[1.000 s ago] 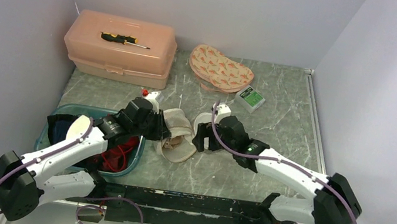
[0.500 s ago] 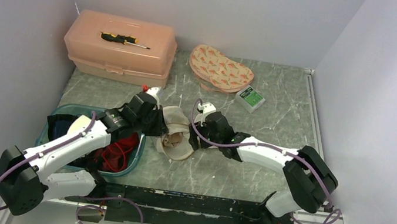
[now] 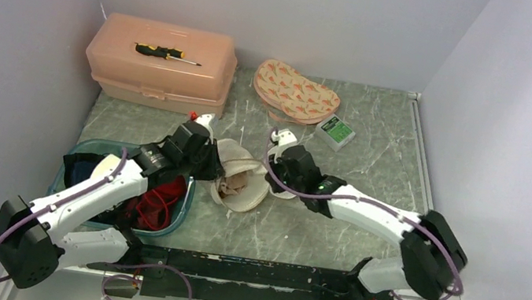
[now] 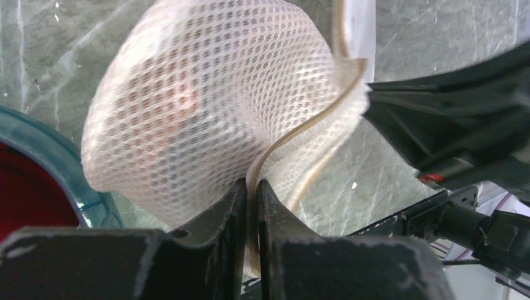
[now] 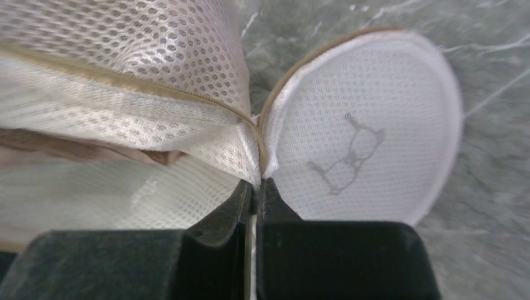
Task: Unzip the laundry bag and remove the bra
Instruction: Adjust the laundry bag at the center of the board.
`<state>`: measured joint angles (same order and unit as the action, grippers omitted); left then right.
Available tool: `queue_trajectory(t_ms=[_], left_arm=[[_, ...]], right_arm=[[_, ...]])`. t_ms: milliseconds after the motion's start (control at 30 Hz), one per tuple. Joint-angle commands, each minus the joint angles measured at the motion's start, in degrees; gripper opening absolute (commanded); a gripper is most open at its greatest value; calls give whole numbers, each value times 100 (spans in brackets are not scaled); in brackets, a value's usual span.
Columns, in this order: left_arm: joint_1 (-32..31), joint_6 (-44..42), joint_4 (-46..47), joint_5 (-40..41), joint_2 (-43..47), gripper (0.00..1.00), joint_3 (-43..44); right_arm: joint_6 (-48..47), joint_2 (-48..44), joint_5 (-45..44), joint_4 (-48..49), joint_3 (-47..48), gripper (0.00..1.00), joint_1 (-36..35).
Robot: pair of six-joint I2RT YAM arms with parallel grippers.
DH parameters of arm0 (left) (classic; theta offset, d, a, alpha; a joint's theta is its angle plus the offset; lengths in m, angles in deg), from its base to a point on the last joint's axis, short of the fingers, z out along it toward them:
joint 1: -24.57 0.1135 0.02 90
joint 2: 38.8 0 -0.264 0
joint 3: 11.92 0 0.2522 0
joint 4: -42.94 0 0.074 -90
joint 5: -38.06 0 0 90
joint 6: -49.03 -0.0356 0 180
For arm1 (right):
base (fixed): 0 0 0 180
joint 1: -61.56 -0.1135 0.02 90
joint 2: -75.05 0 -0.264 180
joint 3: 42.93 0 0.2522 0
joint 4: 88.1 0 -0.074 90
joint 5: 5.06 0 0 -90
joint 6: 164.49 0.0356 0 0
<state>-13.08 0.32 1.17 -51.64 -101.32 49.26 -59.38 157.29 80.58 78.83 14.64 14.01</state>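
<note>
The grey marbled worktop point(image 3: 376, 135) carries everything. A peach toolbox point(image 3: 147, 75) sits in its back left corner. A teal basin point(image 3: 92, 145) stands at the left edge, towards the front, partly under the left arm. A patterned pouch point(image 3: 295, 95) lies at the middle of the back edge.

The white mesh bag point(image 3: 242, 182) lies in the middle of the worktop, just right of the basin, between the two arms. It gapes open along its tan zip. One round half stands up. The other lies flat to the right and bears a small printed bra outline. The tan bra point(image 5: 81, 150) shows inside the opening.

A red cloth point(image 3: 157, 204) lies in the basin with its thin straps looped, beside a dark cloth point(image 3: 81, 170). It is apart from the bag.

The left gripper point(image 4: 251, 190) is clenched on the bag's zip edge at the left side, with the mesh pinched between its jaws. The right gripper point(image 5: 255, 187) is clenched on the bag's seam at the right side, where the two halves meet.

A small green and white box point(image 3: 335, 131) rests just right of the pouch. A screwdriver point(image 3: 166, 54) lies on the toolbox lid.
</note>
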Motion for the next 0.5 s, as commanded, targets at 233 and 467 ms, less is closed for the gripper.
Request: queue_trajectory(t_ms=[233, 467], left_arm=[[-6, 677, 512, -1328, -372, 19, 671], [-13, 924, 865, -1167, -728, 21, 282]], right_arm=[[-192, -2096, -907, -3133, 1561, 0, -4], [124, -2143, -1158, -3284, 1142, 0, 0]])
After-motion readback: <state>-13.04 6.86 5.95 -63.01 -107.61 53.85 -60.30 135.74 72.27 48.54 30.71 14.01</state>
